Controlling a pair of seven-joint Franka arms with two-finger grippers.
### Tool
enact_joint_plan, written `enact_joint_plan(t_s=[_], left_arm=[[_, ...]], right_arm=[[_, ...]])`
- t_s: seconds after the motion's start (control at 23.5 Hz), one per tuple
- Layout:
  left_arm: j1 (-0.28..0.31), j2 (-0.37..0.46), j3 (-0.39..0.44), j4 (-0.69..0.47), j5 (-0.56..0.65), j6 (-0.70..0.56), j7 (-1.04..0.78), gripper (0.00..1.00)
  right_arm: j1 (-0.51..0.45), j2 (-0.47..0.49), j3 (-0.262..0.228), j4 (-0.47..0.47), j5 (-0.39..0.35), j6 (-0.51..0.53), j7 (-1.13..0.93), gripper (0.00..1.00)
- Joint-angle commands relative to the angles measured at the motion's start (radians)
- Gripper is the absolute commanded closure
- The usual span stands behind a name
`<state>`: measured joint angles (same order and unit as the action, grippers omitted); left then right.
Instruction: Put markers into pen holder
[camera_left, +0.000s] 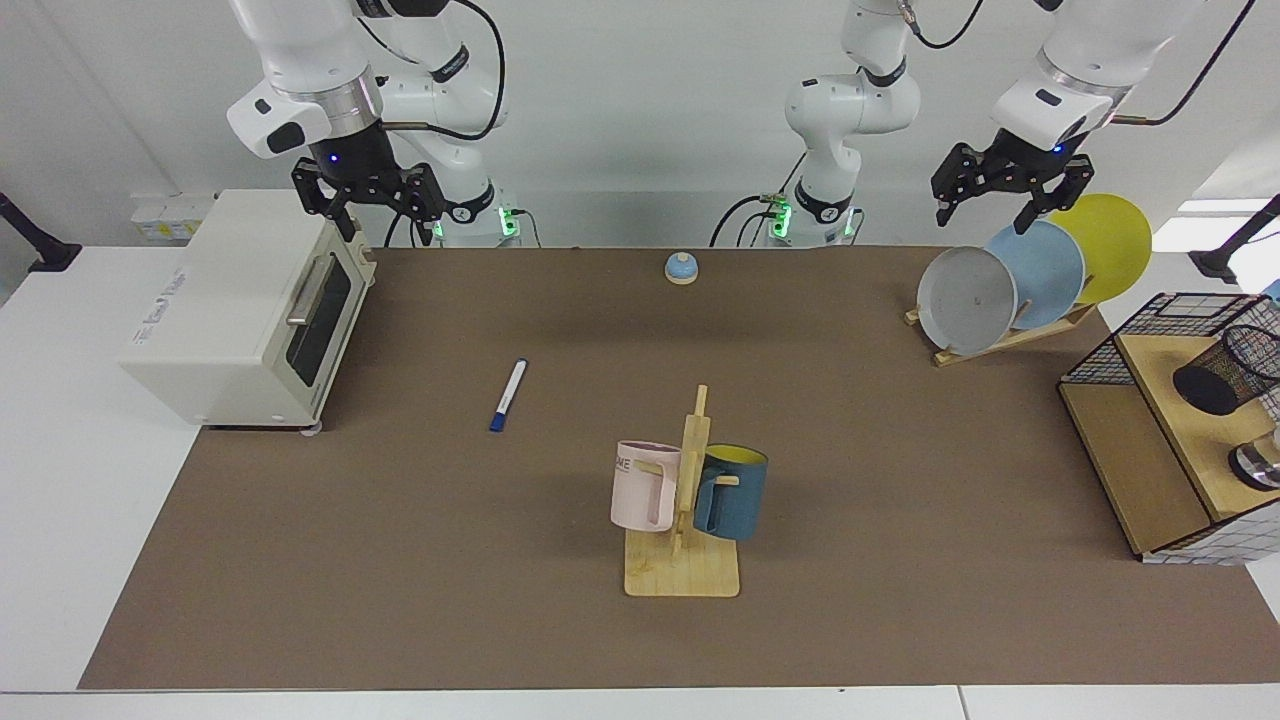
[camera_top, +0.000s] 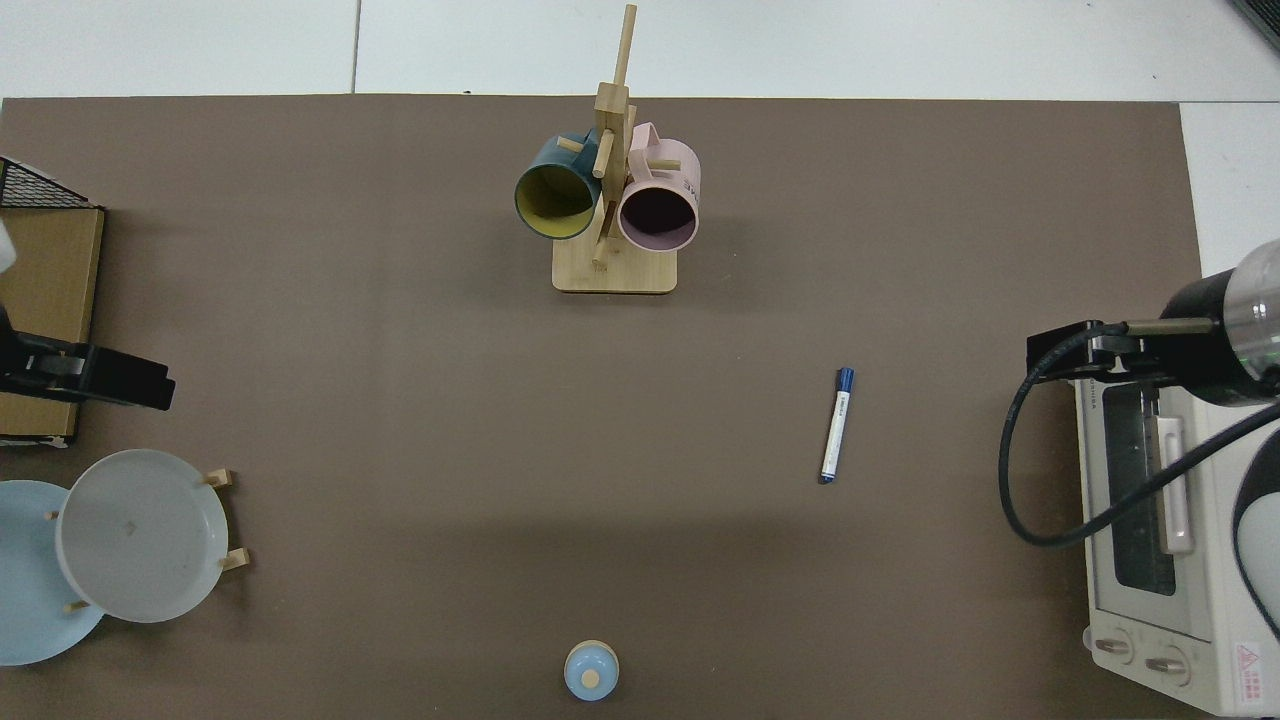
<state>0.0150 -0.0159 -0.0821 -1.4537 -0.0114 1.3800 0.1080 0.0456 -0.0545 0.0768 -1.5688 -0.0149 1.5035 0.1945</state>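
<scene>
The marker (camera_left: 508, 394), white with a dark blue cap, lies flat on the brown mat left of centre; in the top view the marker (camera_top: 837, 425) is at the right of centre. The pen holder (camera_left: 1222, 372), a black mesh cup, rests tilted on a wooden shelf at the far right edge and is out of the top view. My right gripper (camera_left: 368, 212) hangs open and empty above the toaster oven's back corner, well behind the marker. My left gripper (camera_left: 985, 208) hangs open and empty above the plate rack, waiting.
A white toaster oven (camera_left: 245, 310) stands at the left. A wooden mug rack (camera_left: 685, 560) with a pink and a blue mug stands near the front centre. A plate rack (camera_left: 1020, 280), a small bell (camera_left: 681, 268), a black wire basket (camera_left: 1150, 335) and a metal cup (camera_left: 1258, 465) are also here.
</scene>
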Motion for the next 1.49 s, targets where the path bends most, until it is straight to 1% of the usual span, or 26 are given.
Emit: enact_joint_plan(t_s=[0.0, 0.09, 0.21, 0.26, 0.34, 0.55, 0.77, 0.85, 1.02, 1.11, 1.23, 1.45], left_arm=[[0.003, -0.026, -0.004, -0.031, 0.011, 0.016, -0.008, 0.0], [0.003, -0.026, -0.004, -0.031, 0.011, 0.016, -0.008, 0.0], [0.002, -0.026, -0.004, -0.031, 0.011, 0.016, -0.008, 0.0], [0.002, -0.026, -0.004, -0.031, 0.011, 0.016, -0.008, 0.0], [0.002, -0.026, -0.004, -0.031, 0.011, 0.016, -0.008, 0.0], [0.005, -0.026, -0.004, -0.031, 0.011, 0.016, -0.008, 0.0], [0.002, -0.026, -0.005, -0.031, 0.011, 0.013, -0.008, 0.0], [0.002, -0.026, -0.005, -0.031, 0.011, 0.005, -0.008, 0.0], [0.003, -0.026, -0.004, -0.031, 0.011, 0.005, -0.008, 0.0], [0.003, -0.026, -0.004, -0.031, 0.011, 0.005, -0.008, 0.0], [0.003, -0.026, -0.004, -0.031, 0.01, 0.007, -0.01, 0.0], [0.005, -0.029, -0.004, -0.037, 0.008, 0.004, -0.01, 0.0]], right_arm=[[-0.009, -0.015, 0.018, -0.016, 0.021, 0.023, 0.0, 0.0], [-0.009, -0.015, 0.02, -0.016, 0.027, 0.023, 0.0, 0.0], [-0.007, -0.019, 0.021, -0.016, 0.064, 0.02, 0.0, 0.0], [-0.009, -0.022, 0.032, -0.014, 0.078, 0.024, 0.003, 0.0], [-0.007, -0.022, 0.041, -0.007, 0.079, 0.026, 0.009, 0.0], [-0.007, -0.022, 0.041, -0.008, 0.081, 0.034, 0.006, 0.0], [0.003, -0.018, 0.052, -0.039, 0.082, 0.046, 0.009, 0.0], [0.034, -0.021, 0.051, -0.082, 0.079, 0.078, 0.011, 0.0], [0.062, -0.011, 0.052, -0.149, 0.075, 0.133, 0.068, 0.0], [0.082, -0.01, 0.051, -0.189, 0.066, 0.187, 0.085, 0.0], [0.083, -0.002, 0.051, -0.266, 0.063, 0.288, 0.092, 0.0], [0.085, 0.053, 0.051, -0.333, 0.038, 0.385, 0.103, 0.0]])
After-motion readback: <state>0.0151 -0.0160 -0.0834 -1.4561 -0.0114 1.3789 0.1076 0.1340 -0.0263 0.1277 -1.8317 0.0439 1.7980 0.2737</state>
